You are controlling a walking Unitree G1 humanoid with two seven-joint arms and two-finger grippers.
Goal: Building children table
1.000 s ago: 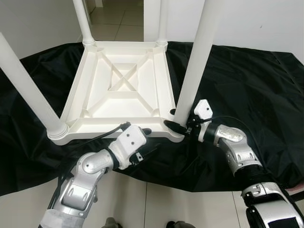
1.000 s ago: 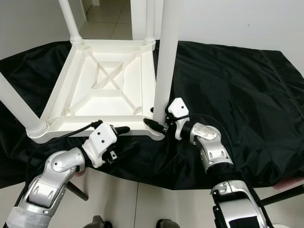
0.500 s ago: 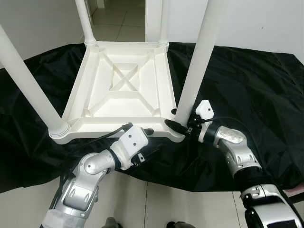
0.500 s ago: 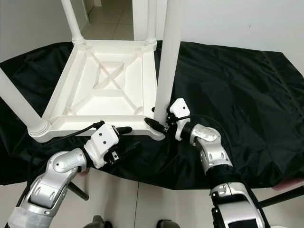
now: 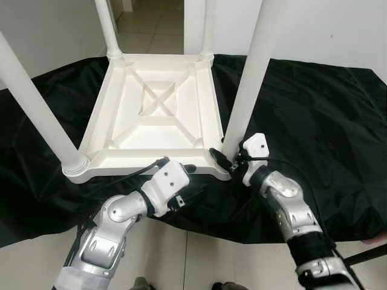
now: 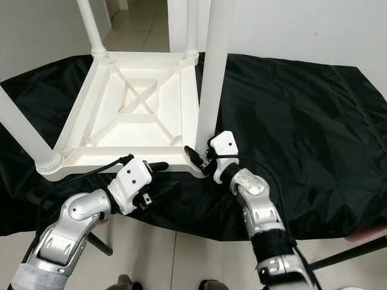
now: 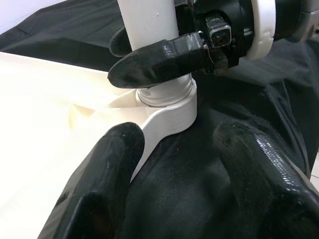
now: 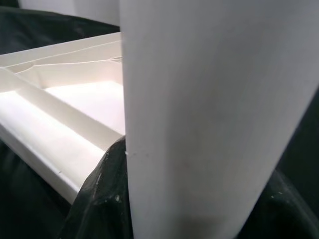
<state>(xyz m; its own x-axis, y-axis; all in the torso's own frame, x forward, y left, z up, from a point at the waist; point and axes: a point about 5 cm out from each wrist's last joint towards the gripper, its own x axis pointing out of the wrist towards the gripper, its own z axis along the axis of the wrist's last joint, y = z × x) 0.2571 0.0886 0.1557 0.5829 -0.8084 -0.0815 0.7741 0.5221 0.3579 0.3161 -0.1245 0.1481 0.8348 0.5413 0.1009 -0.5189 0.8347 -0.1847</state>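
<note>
White plastic all over: the kids' table (image 5: 154, 115) is lying upside down in the upper middle of the frame, ribbed underside facing up, and as far as I can see all four legs are already standing in their corner sockets, the two far ones at the top edge, the near-left leg (image 5: 36, 112) running out the left side, and the near-right leg (image 5: 248, 78) going straight up out of frame. So I'd say the build is mostly there; what's left looks like seating or tightening that near-right leg and then flipping the thing onto its feet. My right gripper (image 5: 225, 158) is closed around the base of that near-right leg just above the socket collar; in the left wrist view you can see one black finger (image 7: 159, 59) wrapped across the front of the post, and in my right wrist view the leg sits right between my fingers. My left gripper (image 5: 188, 178) is at the near edge of the tabletop, bottom middle of the frame, jaws spread apart and gripping nothing, one finger against the rim and the other over the cloth, so I guess it's there to steady the frame. Everything sits on a wrinkly black cloth (image 5: 314, 115), with pale floor tiles (image 5: 199, 260) along the bottom.
</note>
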